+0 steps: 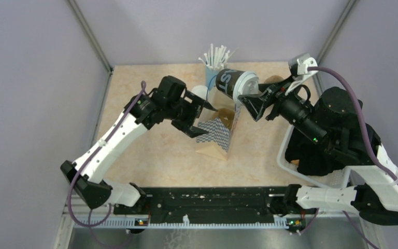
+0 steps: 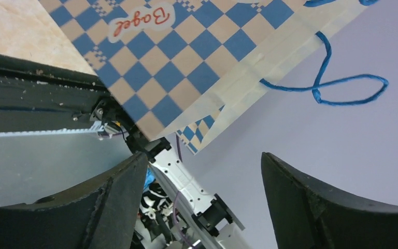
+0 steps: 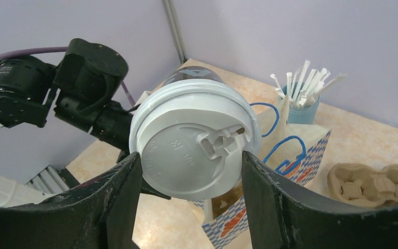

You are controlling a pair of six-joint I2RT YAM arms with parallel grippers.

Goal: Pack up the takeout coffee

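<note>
**benchbot_fan:** What's each claw doing at this moment? And where's the coffee?

**me (driving it remotely):** The right claw (image 3: pixel 189 166) is clenched on the takeout coffee (image 1: pixel 229 80). One finger sits on each side of the cup, up at the lid end. The cup is off the table (image 1: pixel 150 155) and tipped well over on its side. Its white lid (image 3: pixel 194 140) faces straight into my right wrist cam, and the dark base points away to the far left. There are big white letters on the sleeve. From the top cam I can only make out "ST". The lid has something embossed on it, but it's too faint to read.

The left claw (image 2: pixel 204 158) is released, jaws spread wide with nothing between them. It sits just left of the bag (image 1: pixel 215 132).

**benchbot_fan:** Which bag?

**me:** The blue-and-tan checkered paper one, standing mid-table with "Bagel" in red script on a white patch. It has blue cord handles (image 2: pixel 342 88). The coffee hangs over its far side, near the open top.

Just beyond that, at the far edge, there's a light-blue cup (image 3: pixel 300 111) stuffed with white straws (image 1: pixel 215 57). A brown pulp cup carrier (image 3: pixel 373 181) lies on the table, off to the right of the bag.
</note>
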